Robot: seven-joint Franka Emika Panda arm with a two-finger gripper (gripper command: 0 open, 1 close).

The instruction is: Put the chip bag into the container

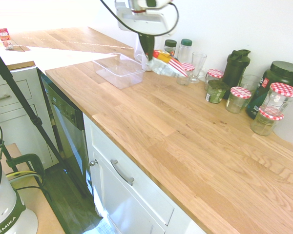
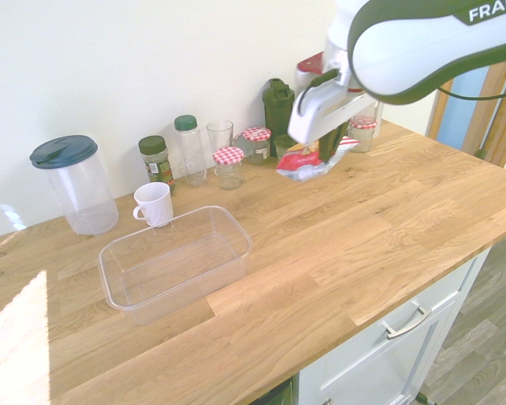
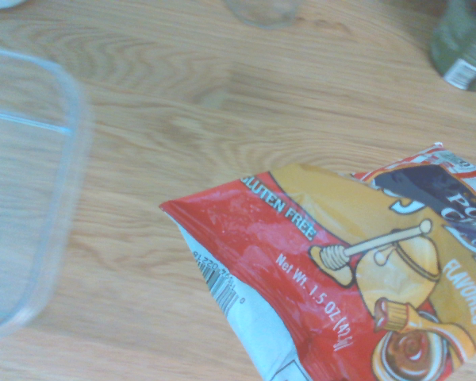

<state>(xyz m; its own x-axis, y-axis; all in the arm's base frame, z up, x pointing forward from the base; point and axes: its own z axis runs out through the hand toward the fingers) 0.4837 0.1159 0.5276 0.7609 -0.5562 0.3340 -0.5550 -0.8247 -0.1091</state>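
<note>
Second exterior view: the chip bag is pinched between 2 fingers; their tips are partly hidden by foil.

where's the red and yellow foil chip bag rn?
The red and yellow foil chip bag is in the white arm's gripper, right of the clear rectangular tub in the second exterior view.

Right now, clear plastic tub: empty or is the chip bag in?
Empty. Bare wood shows through the clear plastic tub; the chip bag hangs from the gripper, off to one side.
</note>
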